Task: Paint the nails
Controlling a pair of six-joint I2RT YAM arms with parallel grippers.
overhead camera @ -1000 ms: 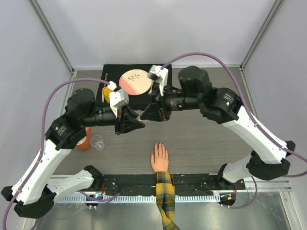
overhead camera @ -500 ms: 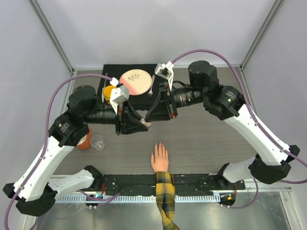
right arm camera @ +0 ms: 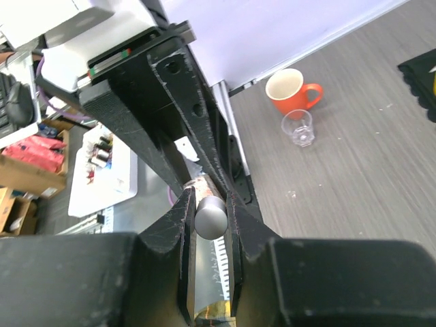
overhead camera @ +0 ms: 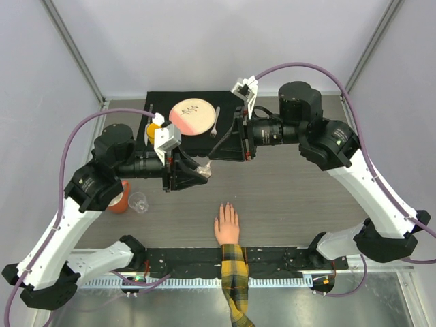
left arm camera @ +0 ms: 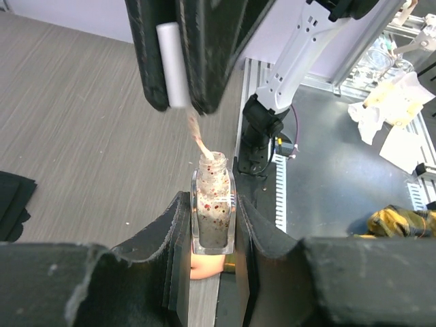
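Nails (overhead camera: 225,206) nearest of all: they tip a flesh-coloured hand (overhead camera: 227,225) lying palm down on the tabletop (overhead camera: 293,197) at the near edge. It is centred between the two arm bases, with a plaid sleeve (overhead camera: 234,272) trailing back off the edge. No polish visible on them from above; too small to be sure.

Above and beyond the hand, the left arm's fingers (overhead camera: 197,175) are clamped on the flat sides of a small clear polish bottle (left arm camera: 212,221). It is held upright with the neck open, I judge so it cannot tip or spill while being worked.

Right arm's fingers (overhead camera: 219,152) are closed on the white cap (left arm camera: 172,65), with the brush (left arm camera: 197,133) hanging below. Brush tip sits right at the bottle's mouth; whether it is clear of the rim I cannot tell.

Off to the left stand an orange mug (overhead camera: 119,201) and a clear glass (overhead camera: 138,201). Farthest back is a black mat (overhead camera: 197,139) carrying a plate (overhead camera: 193,116).

Change over the last second: the right arm has drawn back toward the far right, lifting cap and brush away. The left arm has hardly shifted, and the hand not at all.
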